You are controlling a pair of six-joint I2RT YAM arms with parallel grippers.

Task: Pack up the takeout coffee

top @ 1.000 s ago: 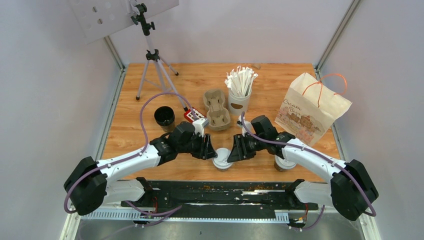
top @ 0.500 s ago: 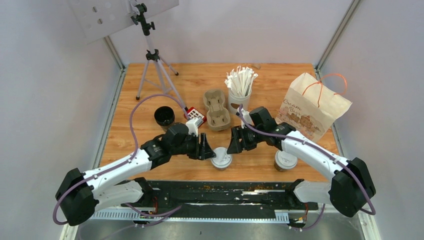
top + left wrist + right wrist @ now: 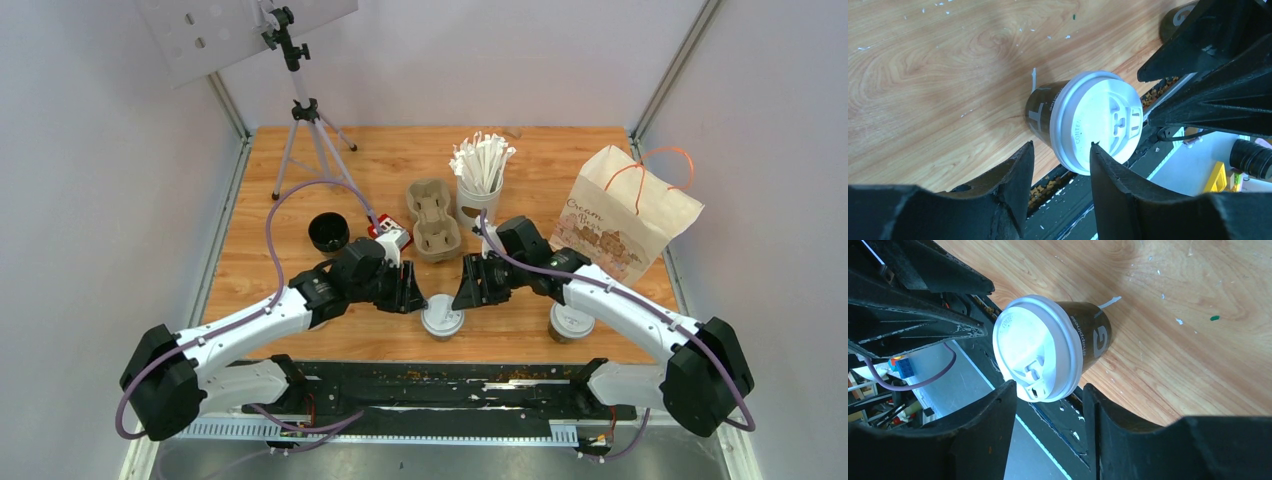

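Observation:
A dark brown takeout coffee cup with a white lid (image 3: 442, 319) stands near the table's front edge, between my two grippers. My left gripper (image 3: 414, 296) is just to its left and my right gripper (image 3: 463, 294) just to its right, both slightly behind it. Both are open and hold nothing. In the left wrist view the cup (image 3: 1088, 122) sits just beyond the left gripper (image 3: 1062, 144), one fingertip (image 3: 1100, 160) overlapping the lid's rim. In the right wrist view the same cup (image 3: 1048, 347) lies just past the right gripper (image 3: 1048, 385). A second lidded cup (image 3: 571, 322) stands to the right, under my right forearm.
Behind the grippers are a beige pulp cup tray (image 3: 432, 218), a white cup of paper-wrapped sticks (image 3: 480, 190) and a small red and white box (image 3: 390, 232). An open black cup (image 3: 328, 232) is at the left, a paper bag (image 3: 625, 215) at the right, a tripod (image 3: 300, 130) at the back left.
Both grippers have drawn back a little from the lidded cup toward the far side of the table. The cup has stayed in place.

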